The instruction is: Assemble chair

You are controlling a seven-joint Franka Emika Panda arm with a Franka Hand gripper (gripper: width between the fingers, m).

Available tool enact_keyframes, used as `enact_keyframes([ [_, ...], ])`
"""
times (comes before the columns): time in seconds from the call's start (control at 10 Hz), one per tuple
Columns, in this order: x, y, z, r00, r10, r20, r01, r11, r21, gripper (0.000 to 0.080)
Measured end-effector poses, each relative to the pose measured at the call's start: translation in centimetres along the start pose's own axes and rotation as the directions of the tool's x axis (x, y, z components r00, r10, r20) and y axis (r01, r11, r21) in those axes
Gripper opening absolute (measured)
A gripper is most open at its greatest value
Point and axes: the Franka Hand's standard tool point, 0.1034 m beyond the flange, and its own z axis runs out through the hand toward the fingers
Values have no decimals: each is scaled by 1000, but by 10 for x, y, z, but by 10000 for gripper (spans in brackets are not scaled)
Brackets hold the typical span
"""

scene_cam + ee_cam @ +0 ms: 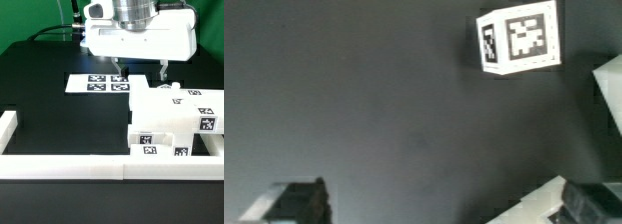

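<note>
The chair's white blocky pieces (pixel 168 118) sit clustered at the exterior view's right, with black-and-white tags on their faces. My gripper (pixel 142 72) hangs just behind the cluster, over the black table, open with nothing between its fingers. One finger (pixel 163 72) stands close to the cluster's far edge; I cannot tell whether it touches. In the wrist view my gripper (pixel 441 205) is open over bare dark table. A tagged chair piece (pixel 518 38) lies ahead, and another white piece (pixel 541 203) shows beside one finger (pixel 594 198).
The marker board (pixel 98 83) lies flat on the table just beyond the gripper. Low white border rails run along the exterior view's left (pixel 9 125) and the front (pixel 60 166). The chair pieces stand against the front rail.
</note>
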Motion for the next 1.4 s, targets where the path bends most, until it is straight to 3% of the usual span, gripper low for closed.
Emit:
enact_keyframes([
  [0.2,0,1,0,1000,-1,0,1,1000,-2,649],
  [0.3,-2,-2,3,994,-108,-4,107,992,-66,649],
  [0.4,-3,-7,6,978,-210,11,210,972,-106,649],
  [0.6,-6,-14,10,980,-199,-1,198,973,-123,649],
  [1.0,-4,-12,10,981,-195,-1,193,973,-123,649],
  [1.4,-32,-38,28,985,-173,-16,169,975,-144,649],
])
